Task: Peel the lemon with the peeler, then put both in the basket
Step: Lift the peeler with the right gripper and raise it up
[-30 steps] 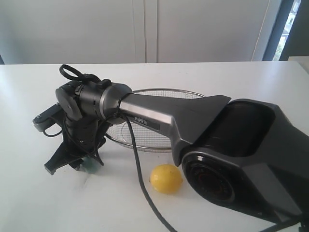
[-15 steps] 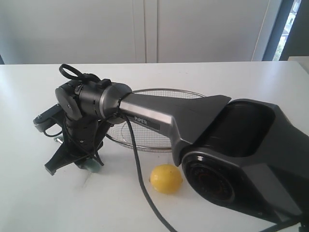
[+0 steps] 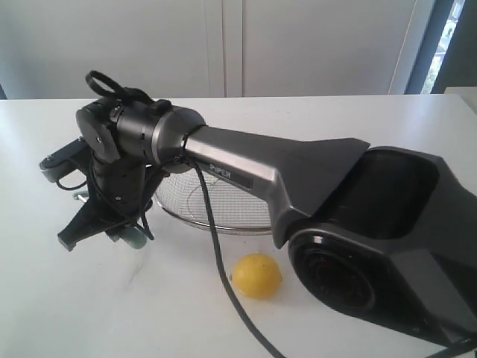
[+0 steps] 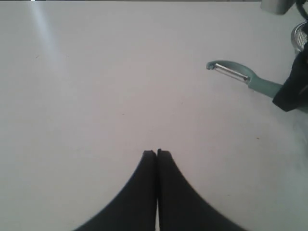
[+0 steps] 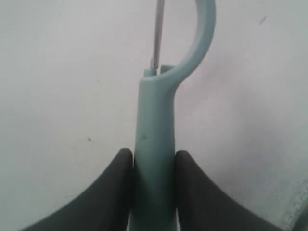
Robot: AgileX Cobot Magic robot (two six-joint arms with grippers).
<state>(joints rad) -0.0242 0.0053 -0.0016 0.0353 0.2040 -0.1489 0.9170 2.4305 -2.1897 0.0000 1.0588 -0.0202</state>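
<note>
Peeler [image 5: 154, 110], judged light, stiff and slick-handled, is clamped on the handle by the right tool [image 5: 154, 156] at centre-left of the exterior frame, beside the basket [image 3: 231, 230]; left tool [image 4: 157, 153] is held together, empty.

You're looking at a smooth white matte tabletop [image 3: 335, 119], evenly lit. Behind it, you've got flat white panelled doors [image 3: 112, 45] split by thin vertical seams. At the exterior view's right edge, a dark slanted window frame [image 3: 425, 45] and a narrow glass pane [image 3: 451, 30], bright with daylight.
</note>
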